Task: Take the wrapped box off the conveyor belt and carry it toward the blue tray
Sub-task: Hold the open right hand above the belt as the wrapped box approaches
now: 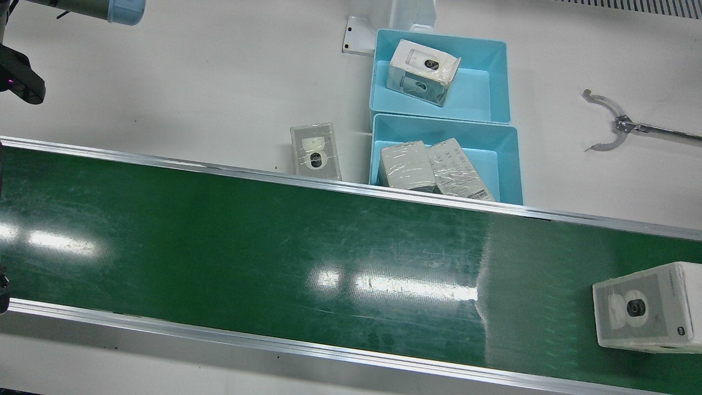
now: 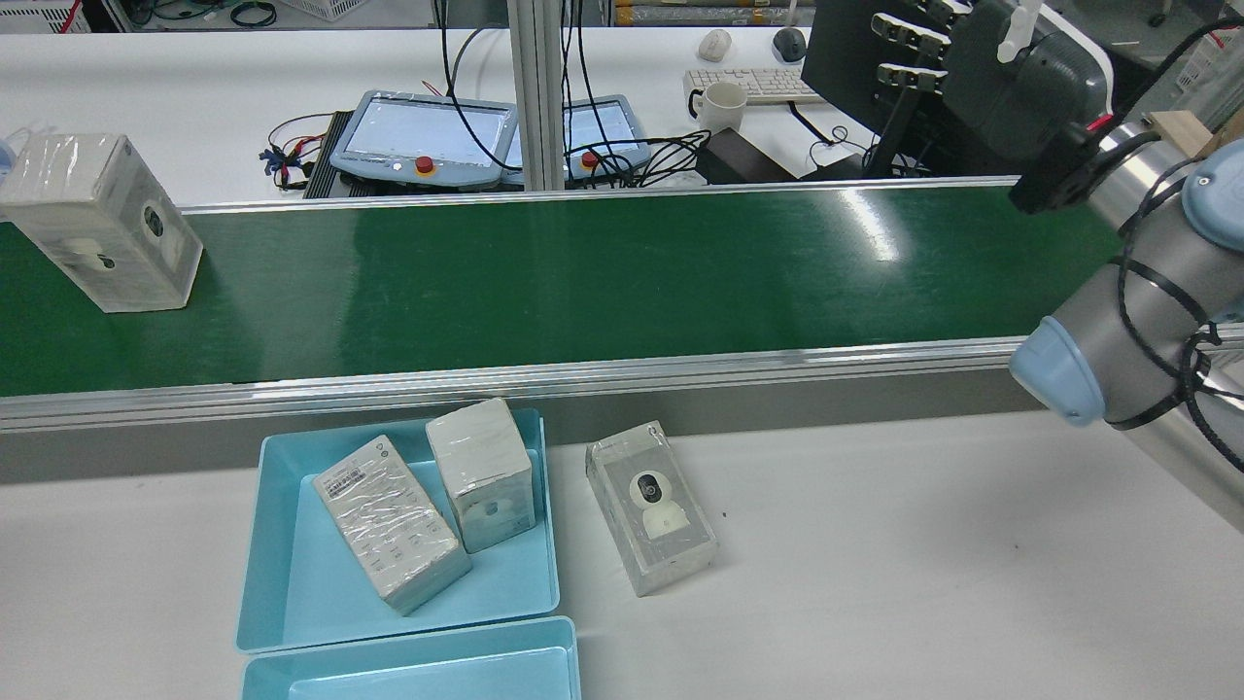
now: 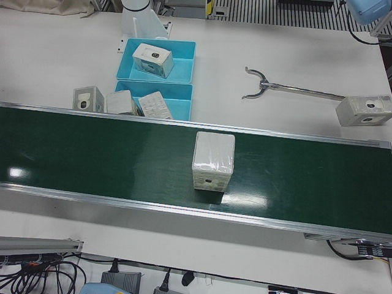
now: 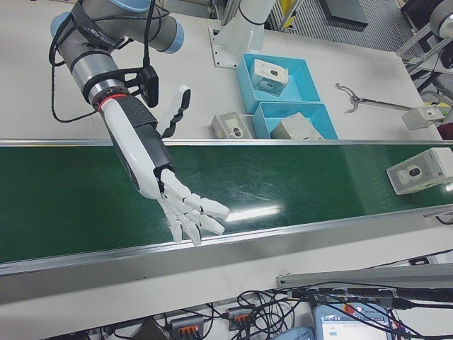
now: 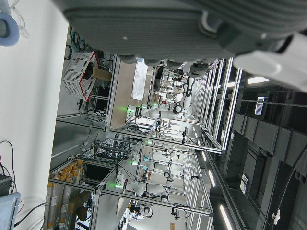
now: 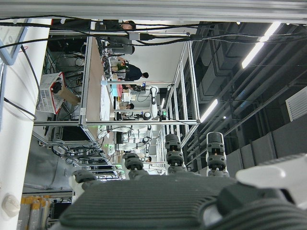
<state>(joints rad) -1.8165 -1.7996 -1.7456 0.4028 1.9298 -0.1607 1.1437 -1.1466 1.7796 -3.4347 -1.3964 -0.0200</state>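
Right robot hand [image 4: 185, 212] hovers above the conveyor belt [image 4: 297, 173], fingers spread, holding nothing. Wrapped box [image 1: 647, 307] rides the belt, well apart. Left robot hand [image 5: 192, 24] appears empty; state unclear.

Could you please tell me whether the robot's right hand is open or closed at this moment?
Open. In the right-front view the right hand hovers above the conveyor belt with fingers spread, holding nothing.

No text can be read; the label on the wrapped box [image 1: 460, 175] is too small.
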